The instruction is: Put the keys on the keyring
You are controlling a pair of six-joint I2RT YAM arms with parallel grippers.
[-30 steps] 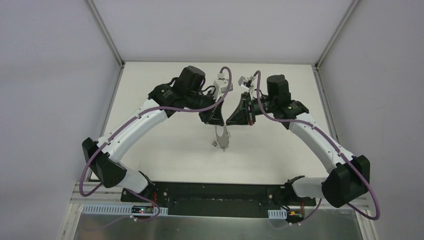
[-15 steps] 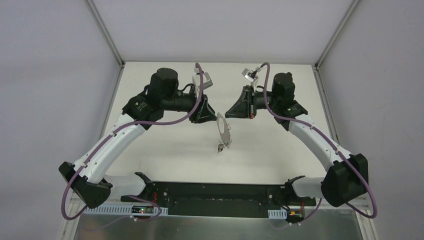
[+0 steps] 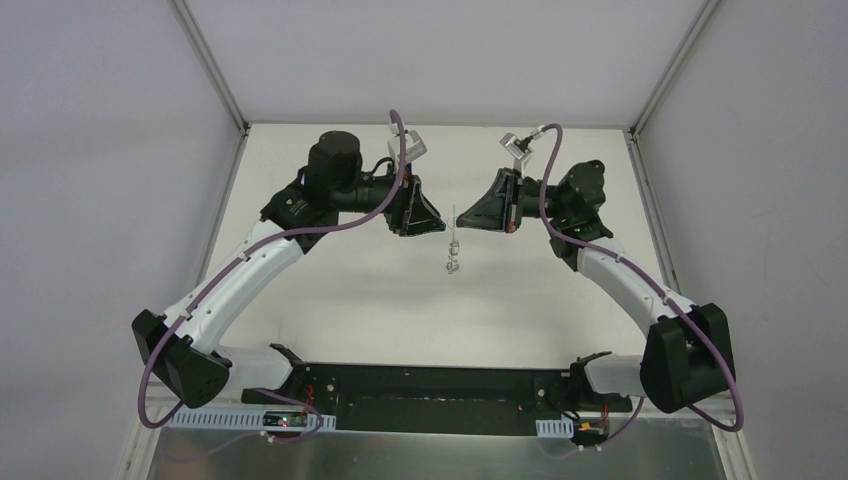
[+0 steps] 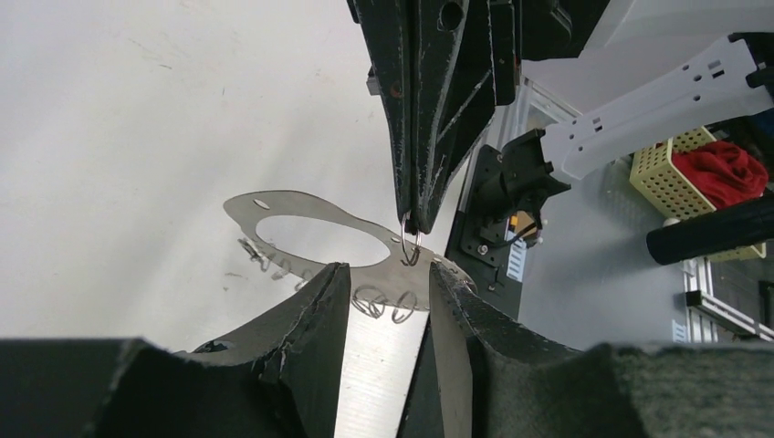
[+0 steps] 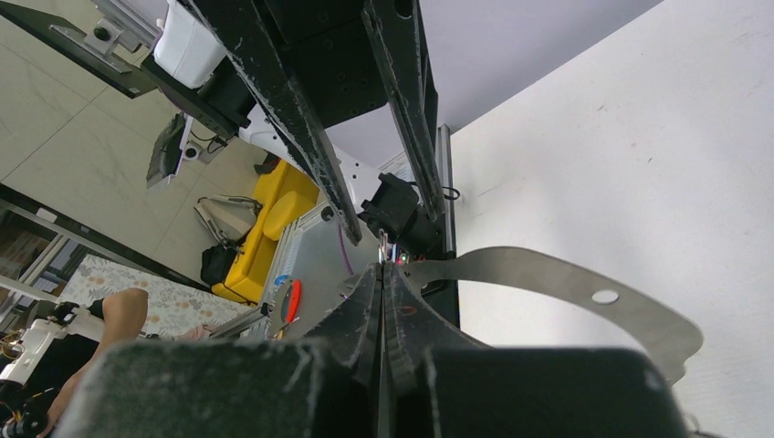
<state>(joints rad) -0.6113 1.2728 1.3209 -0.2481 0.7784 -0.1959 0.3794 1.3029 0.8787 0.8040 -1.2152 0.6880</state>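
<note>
The keyring (image 3: 454,255) is a flat silver loop with a large oval opening and several small wire rings along its edge. It hangs edge-on in the air between my two grippers. In the left wrist view (image 4: 310,203) it faces the camera. My right gripper (image 3: 462,222) is shut on one small ring (image 4: 410,251) at the loop's rim; its jaws look pressed together in its own view (image 5: 383,269). My left gripper (image 3: 440,222) is open, its fingertips (image 4: 333,297) just short of the loop. The green-headed key and the black tag are out of view.
The white table (image 3: 340,290) lies below, between grey enclosure walls with metal frame posts (image 3: 210,70). The black base rail (image 3: 430,385) runs along the near edge. A yellow basket with red cloth (image 4: 703,169) sits off the table.
My left gripper has opened beside the keyring. Both grippers have risen toward the back. The keyring now hangs from the right gripper alone, turned edge-on.
</note>
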